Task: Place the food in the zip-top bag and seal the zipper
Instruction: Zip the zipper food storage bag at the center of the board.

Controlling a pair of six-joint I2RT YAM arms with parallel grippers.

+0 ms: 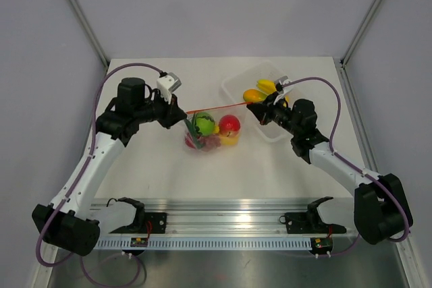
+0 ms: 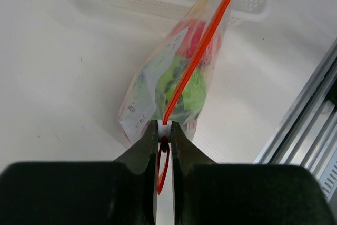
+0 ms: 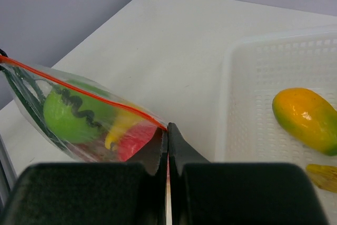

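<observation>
left pincer (image 2: 165,130), right pincer (image 3: 167,130) — both clamping zipper (image 2: 202,46)

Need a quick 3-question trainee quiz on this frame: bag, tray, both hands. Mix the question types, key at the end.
1. True or false: the left hand is open and clear of the zip-top bag.
2. What lies in the white tray? A) mango and banana B) the zip-top bag C) nothing
3. Fill in: the right hand is shut on one end of the orange-red ____.
Key: 1 false, it pinches the zipper at the bag's mouth. 2 A. 3 zipper.
</observation>
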